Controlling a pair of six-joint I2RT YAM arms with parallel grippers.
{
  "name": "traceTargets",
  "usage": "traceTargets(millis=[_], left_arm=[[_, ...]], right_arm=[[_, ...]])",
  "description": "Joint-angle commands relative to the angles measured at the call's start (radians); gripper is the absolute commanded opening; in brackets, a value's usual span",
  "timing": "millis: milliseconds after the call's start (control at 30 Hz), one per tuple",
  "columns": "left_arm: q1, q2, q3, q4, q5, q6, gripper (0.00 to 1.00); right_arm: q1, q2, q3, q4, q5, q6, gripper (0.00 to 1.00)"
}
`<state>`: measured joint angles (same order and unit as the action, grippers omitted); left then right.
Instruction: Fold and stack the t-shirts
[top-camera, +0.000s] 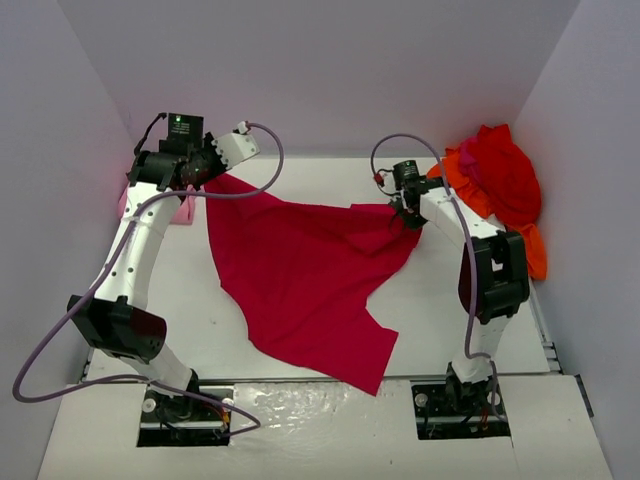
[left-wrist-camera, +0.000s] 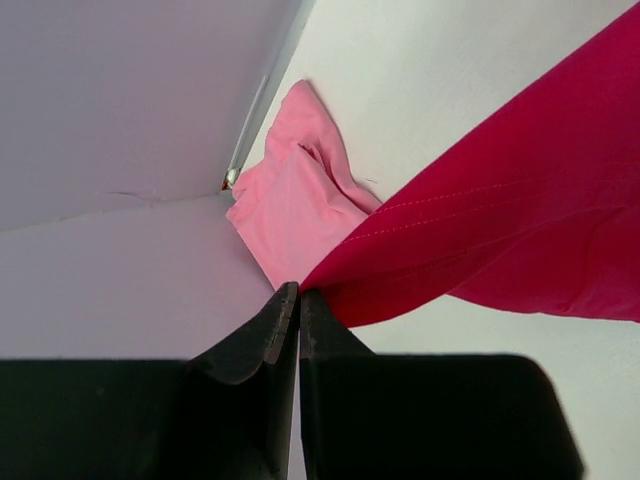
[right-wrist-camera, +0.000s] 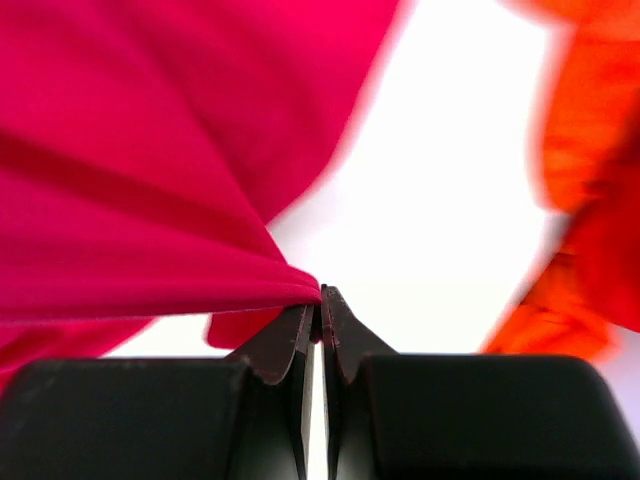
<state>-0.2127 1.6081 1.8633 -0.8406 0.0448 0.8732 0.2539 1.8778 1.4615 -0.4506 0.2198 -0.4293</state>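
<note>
The crimson-magenta t-shirt (top-camera: 300, 275) hangs stretched between both grippers over the middle of the table, its lower part trailing toward the near edge. My left gripper (top-camera: 208, 172) is shut on its far-left corner (left-wrist-camera: 420, 250). My right gripper (top-camera: 405, 212) is shut on its far-right corner (right-wrist-camera: 150, 260). The light pink t-shirt (top-camera: 182, 208) lies bunched at the far left wall, also in the left wrist view (left-wrist-camera: 295, 200). The red t-shirt (top-camera: 505, 170) and the orange t-shirt (top-camera: 535, 255) lie heaped at the far right; orange cloth (right-wrist-camera: 590, 140) shows blurred in the right wrist view.
White walls close in the table at the left (top-camera: 50, 200), back (top-camera: 320, 70) and right (top-camera: 600, 200). The heap at the far right also has a bit of magenta cloth (top-camera: 470, 170). The arm bases (top-camera: 185, 405) stand at the near edge.
</note>
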Motion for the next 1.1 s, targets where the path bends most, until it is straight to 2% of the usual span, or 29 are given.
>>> traceTargets(millis=[0,200,333,433,633,733,867,1000,1067], left_arm=[[0.04,-0.069,0.063,0.172,-0.099,-0.09,0.0],[0.052,-0.129,0.242,0.178,-0.119,-0.241,0.0],[0.053,-0.172,0.452,0.107,-0.074,-0.33,0.0],[0.052,-0.204,0.569,0.029,-0.055,-0.363,0.0],[0.071,-0.295,0.665,-0.041,-0.007,-0.432,0.0],[0.081,-0.309,0.735,-0.091,0.005,-0.419,0.0],[0.079,-0.309,0.905,-0.181,0.05,-0.423,0.0],[0.081,-0.337,0.995,-0.256,0.063,-0.425,0.0],[0.079,-0.362,0.992,-0.29,0.064,-0.414,0.0]], right_arm=[[-0.014,-0.173,0.114,0.115,0.183,-0.075,0.0],[-0.025,-0.335,0.204,0.351,0.239,-0.163,0.0],[-0.028,-0.5,0.209,0.514,0.219,-0.172,0.0],[-0.029,-0.565,0.248,0.435,0.177,-0.134,0.0],[-0.038,-0.691,0.294,0.314,0.085,-0.084,0.0],[-0.05,-0.731,0.34,0.257,0.046,-0.055,0.0],[-0.054,-0.769,0.446,0.151,-0.025,-0.04,0.0],[-0.052,-0.804,0.499,0.045,-0.027,-0.033,0.0],[-0.044,-0.84,0.495,-0.01,-0.025,-0.034,0.0]])
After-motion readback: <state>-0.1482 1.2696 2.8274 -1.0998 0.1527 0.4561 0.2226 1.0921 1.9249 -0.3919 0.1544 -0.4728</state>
